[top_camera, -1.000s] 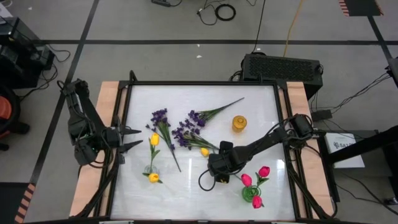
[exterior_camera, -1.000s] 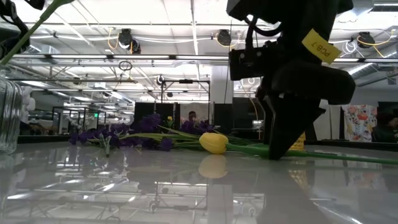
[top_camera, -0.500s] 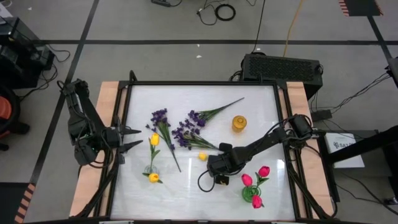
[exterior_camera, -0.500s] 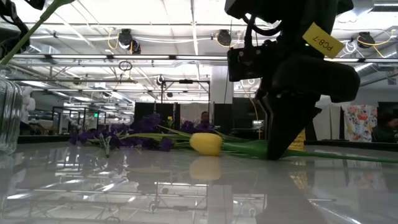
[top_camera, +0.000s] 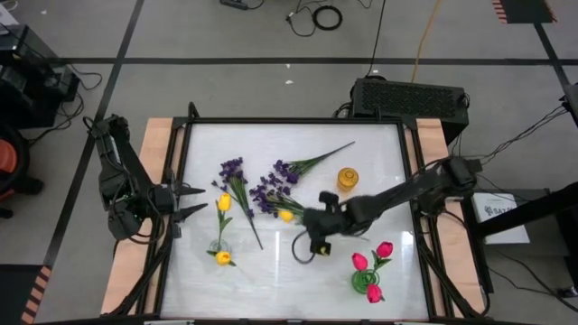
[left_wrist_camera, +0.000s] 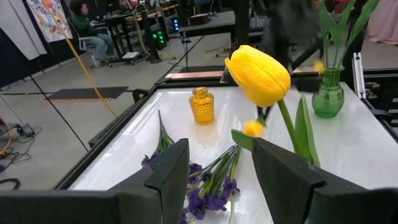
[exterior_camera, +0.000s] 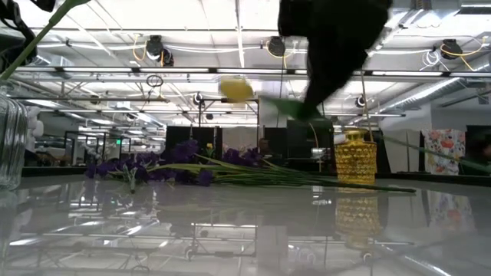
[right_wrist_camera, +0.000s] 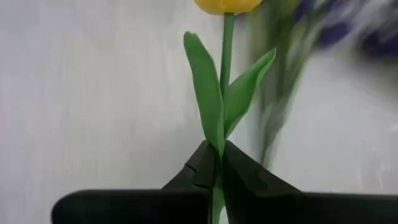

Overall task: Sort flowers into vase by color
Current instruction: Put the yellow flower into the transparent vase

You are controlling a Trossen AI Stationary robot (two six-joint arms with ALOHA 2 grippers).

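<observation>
Flowers of three colours lie spread over the white desk (top_camera: 271,262) in the high view. Nearest the lower edge of the frame, three pink-red tulips (top_camera: 384,248) stand in a green vase (top_camera: 366,282) at the lower right, and two yellow tulips (top_camera: 224,204) stand in a clear vase (top_camera: 219,246) at the lower left.

Just below the middle of the frame, the right end effector (top_camera: 307,217) pinches the green stem of a single yellow tulip (top_camera: 286,215). The right wrist view shows the two dark fingers (right_wrist_camera: 202,163) pressed together on the stem just below its two leaves, with the yellow head at the top of that frame. In the low view this tulip (exterior_camera: 236,89) hangs clear of the desk, high in the frame and blurred, with the dark arm above and right of it.

Above that, three purple sprigs lie flat on the desk: one (top_camera: 233,171) at centre left with its stem running down and right, another (top_camera: 284,176) at centre with its stem reaching toward the upper right, and a third just below that one. A small yellow vase (top_camera: 347,179) stands empty right of centre, near the end of the second sprig's stem.

The left end effector (top_camera: 192,201) waits at the left edge of the desk with its fingers spread and nothing between them.
</observation>
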